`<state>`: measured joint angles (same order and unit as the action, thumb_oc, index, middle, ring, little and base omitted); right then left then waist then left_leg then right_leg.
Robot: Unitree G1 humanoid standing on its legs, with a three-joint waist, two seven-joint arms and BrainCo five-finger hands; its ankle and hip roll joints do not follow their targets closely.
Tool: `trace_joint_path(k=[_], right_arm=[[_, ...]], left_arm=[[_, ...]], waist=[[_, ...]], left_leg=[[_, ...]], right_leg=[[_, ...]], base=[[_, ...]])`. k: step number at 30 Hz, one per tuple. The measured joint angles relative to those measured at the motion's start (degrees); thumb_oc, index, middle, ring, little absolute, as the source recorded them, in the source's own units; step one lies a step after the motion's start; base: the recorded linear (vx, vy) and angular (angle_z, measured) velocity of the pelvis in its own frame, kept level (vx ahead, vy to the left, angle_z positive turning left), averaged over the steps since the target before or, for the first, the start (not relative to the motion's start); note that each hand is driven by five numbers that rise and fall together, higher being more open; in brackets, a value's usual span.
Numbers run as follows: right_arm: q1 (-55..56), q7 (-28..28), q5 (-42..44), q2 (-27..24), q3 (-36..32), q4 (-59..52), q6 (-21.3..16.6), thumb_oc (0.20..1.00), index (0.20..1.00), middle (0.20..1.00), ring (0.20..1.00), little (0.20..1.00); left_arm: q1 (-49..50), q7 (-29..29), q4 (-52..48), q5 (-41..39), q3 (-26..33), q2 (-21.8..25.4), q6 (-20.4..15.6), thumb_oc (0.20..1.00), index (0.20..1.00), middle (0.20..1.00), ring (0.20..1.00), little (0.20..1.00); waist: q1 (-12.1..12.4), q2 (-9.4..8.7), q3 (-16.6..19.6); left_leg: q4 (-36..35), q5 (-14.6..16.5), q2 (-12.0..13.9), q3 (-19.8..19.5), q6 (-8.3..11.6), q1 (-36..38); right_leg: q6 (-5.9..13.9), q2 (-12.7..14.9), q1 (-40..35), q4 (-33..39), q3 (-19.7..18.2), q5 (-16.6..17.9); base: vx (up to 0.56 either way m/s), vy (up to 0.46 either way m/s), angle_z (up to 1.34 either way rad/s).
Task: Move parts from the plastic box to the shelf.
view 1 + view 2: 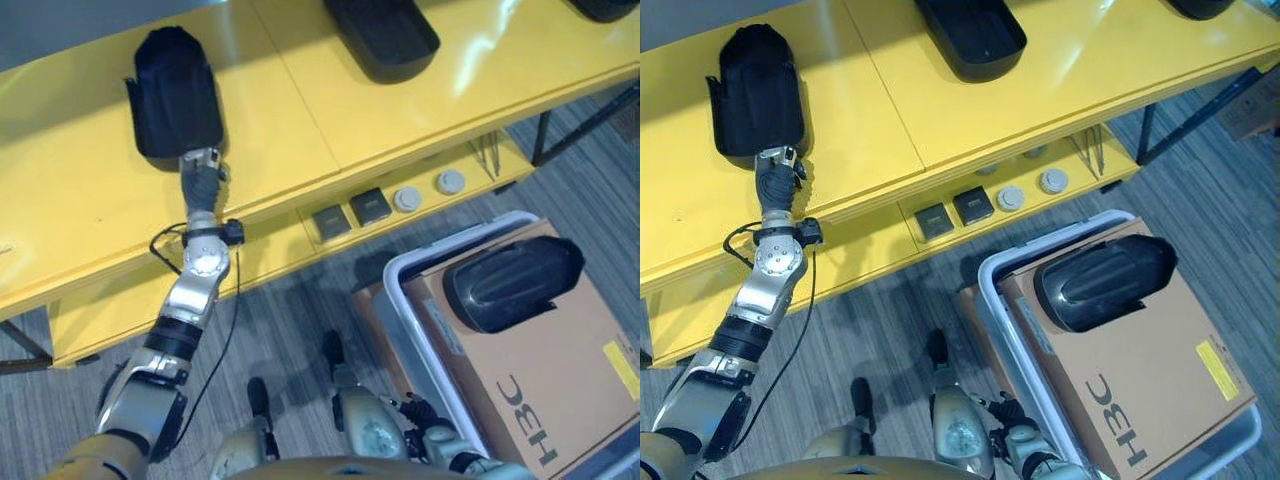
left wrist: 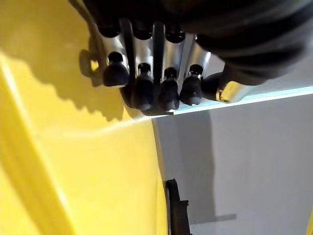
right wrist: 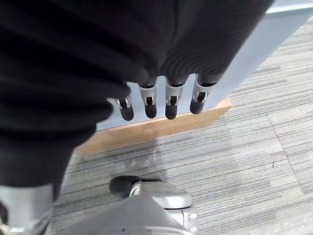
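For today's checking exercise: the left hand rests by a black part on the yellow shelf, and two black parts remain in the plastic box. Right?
Not quite. The left eye view shows one black part in the plastic box, not two. The left hand is by a black part on the yellow shelf.

yellow shelf (image 1: 90,190), black parts (image 1: 176,92), grey striped carpet (image 1: 290,330)

The yellow shelf (image 1: 300,110) carries black parts (image 1: 176,92), with small parts (image 1: 369,206) on its lower tier.
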<state>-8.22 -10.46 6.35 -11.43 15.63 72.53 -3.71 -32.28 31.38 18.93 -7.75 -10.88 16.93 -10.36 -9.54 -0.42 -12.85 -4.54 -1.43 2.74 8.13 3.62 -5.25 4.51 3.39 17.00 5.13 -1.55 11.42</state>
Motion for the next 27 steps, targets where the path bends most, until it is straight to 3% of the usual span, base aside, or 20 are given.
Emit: trace_joint_path(k=[10,11,12,13,16,19,24,25,26,27], right_arm=[[-0.27,-0.09,0.00,0.00,-0.10,-0.05,0.17,1.000,1.000,1.000,1.000,1.000],[-0.60,-0.08,0.01,-0.03,-0.25,-0.14,0.22,1.000,1.000,1.000,1.000,1.000],[-0.40,-0.06,0.01,-0.06,-0.57,-0.06,0.40,1.000,1.000,1.000,1.000,1.000],[0.11,-0.08,0.01,-0.11,-0.57,-0.21,0.32,1.000,1.000,1.000,1.000,1.000],[1.69,0.10,0.02,-0.36,-2.80,-1.56,1.13,1.000,1.000,1.000,1.000,1.000],[3.10,1.26,0.04,-0.49,-3.76,-1.71,1.65,1.000,1.000,1.000,1.000,1.000],[4.66,1.70,1.27,0.71,-5.46,-2.06,1.27,1.000,1.000,1.000,1.000,1.000],[4.81,1.70,1.43,0.90,-5.64,-2.20,1.15,1.000,1.000,1.000,1.000,1.000],[5.60,1.53,3.02,1.08,-7.24,-4.08,0.88,1.000,1.000,1.000,1.000,1.000],[5.73,1.38,3.92,1.63,-8.34,-4.28,-0.05,1.000,1.000,1.000,1.000,1.000]], left_arm=[[0.63,0.24,-1.09,-1.09,-0.30,-0.18,-0.02,0.200,0.200,0.200,0.200,0.200],[4.64,-1.71,-7.11,-1.56,-0.09,-0.33,-0.06,0.476,0.476,0.476,0.476,0.476],[7.53,-2.90,-10.61,-1.88,-0.41,-0.52,-0.34,0.912,0.912,0.912,0.912,0.912],[9.15,-3.88,-11.89,-2.12,-0.58,-0.79,-0.99,1.000,1.000,1.000,1.000,1.000],[17.06,-7.87,-18.72,-3.36,-0.30,-0.68,-1.01,1.000,1.000,1.000,1.000,1.000],[25.78,-13.39,-25.25,-4.48,-0.52,1.34,-0.97,1.000,1.000,1.000,1.000,1.000],[25.50,-15.55,-25.93,-4.35,-0.83,3.86,-0.97,1.000,1.000,1.000,1.000,1.000],[24.52,-15.53,-25.42,-4.34,-1.22,3.86,-0.98,1.000,1.000,1.000,1.000,1.000],[22.72,-15.43,-23.77,-3.86,-2.77,4.02,-1.03,1.000,1.000,1.000,1.000,1.000],[22.47,-15.39,-23.21,-2.97,-3.33,4.42,-1.07,1.000,1.000,1.000,1.000,1.000]], waist=[[0.10,-0.17,-0.14],[0.20,-0.17,-0.14],[0.12,-0.13,-0.18],[0.30,-0.16,-0.16],[1.56,-0.03,0.27],[4.56,-0.58,3.03],[4.41,-3.69,7.75],[4.24,-4.09,8.00],[2.90,-4.27,7.91],[1.78,-4.66,7.69]], left_leg=[[-0.02,0.32,0.26,1.03,0.22,1.85],[-0.05,0.69,0.36,1.07,0.27,3.53],[-0.34,0.89,0.48,1.07,0.27,4.61],[-0.35,1.13,0.57,0.94,0.18,5.53],[-0.38,1.75,0.65,0.11,0.13,8.50],[-0.37,2.32,-0.16,-0.63,-0.50,11.09],[-0.35,2.98,-3.01,-0.13,-2.77,11.39],[-0.35,2.88,-3.38,0.03,-3.21,11.28],[0.21,2.43,-3.43,0.82,-4.20,10.94],[1.07,2.11,-3.72,2.21,-4.23,10.64]], right_leg=[[-0.73,-0.50,-1.41,-0.36,-0.83,0.57],[-0.60,-0.55,-3.08,-0.36,-0.67,0.15],[-0.56,-0.66,-4.14,-0.29,-0.75,-0.01],[-0.40,-0.68,-5.18,0.02,-0.71,-0.55],[-0.32,-0.64,-8.61,0.02,0.03,-1.72],[-0.25,0.11,-11.47,-0.39,0.36,-1.56],[1.74,2.09,-11.61,-0.60,-1.04,-0.29],[2.60,2.35,-10.96,-1.34,-1.41,0.31],[6.51,2.16,-8.56,-3.58,-3.53,3.17],[8.73,1.85,-7.43,-3.68,-5.97,6.44]], base=[[0.02,0.015,-0.05],[0.07,0.084,-0.02],[0.08,0.081,0.03],[0.06,0.068,0.10],[0.03,0.079,0.15],[-0.04,0.189,0.12],[-0.12,0.162,-0.09],[-0.26,0.171,-0.24],[-0.21,0.108,-0.37],[-0.21,0.109,-0.58]])
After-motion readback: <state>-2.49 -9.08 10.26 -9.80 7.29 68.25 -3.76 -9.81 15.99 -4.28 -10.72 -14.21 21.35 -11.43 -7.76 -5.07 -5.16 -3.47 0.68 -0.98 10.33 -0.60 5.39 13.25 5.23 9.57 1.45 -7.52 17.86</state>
